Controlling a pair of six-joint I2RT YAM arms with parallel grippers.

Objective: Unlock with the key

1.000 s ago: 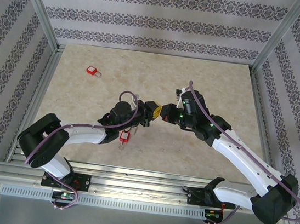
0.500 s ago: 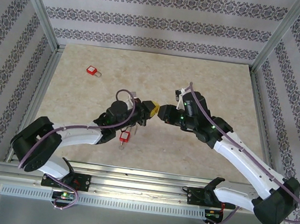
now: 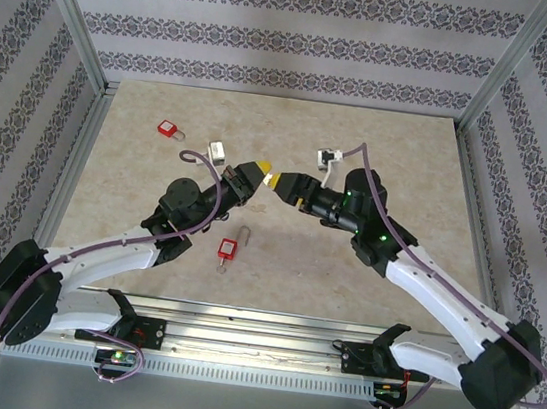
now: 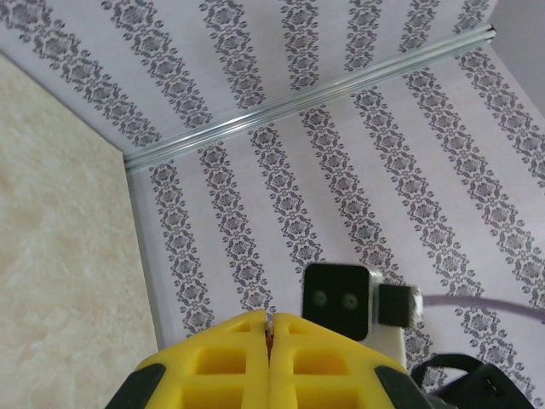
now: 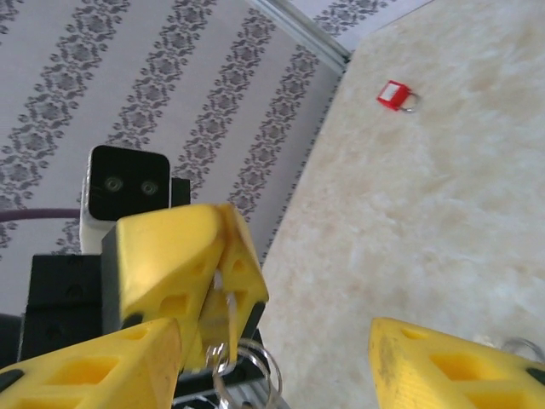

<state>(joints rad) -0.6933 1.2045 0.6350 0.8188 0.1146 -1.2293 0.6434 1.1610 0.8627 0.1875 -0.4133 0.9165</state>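
Observation:
My left gripper [image 3: 260,171] is raised above the table middle, shut on a small metal key [image 5: 223,294]. The key's rings [image 5: 255,375] hang below the yellow fingers [image 5: 183,247]. In the left wrist view the key's thin edge [image 4: 270,327] peeks out between the closed tips of the left gripper [image 4: 269,320]. My right gripper [image 3: 282,183] faces the left one tip to tip. In the right wrist view the right gripper [image 5: 274,334] is open, with the held key just inside its left finger [image 5: 94,371]. A red padlock [image 3: 227,249] with its shackle lies on the table below both grippers.
A second red padlock [image 3: 170,130] lies at the far left of the marble table [image 3: 392,150], and the same padlock [image 5: 393,95] is in the right wrist view. Patterned walls with metal posts [image 3: 72,12] enclose the table.
Both grippers have risen and shifted toward the far left, staying tip to tip. The left arm has stretched out, away from the padlock lying below.

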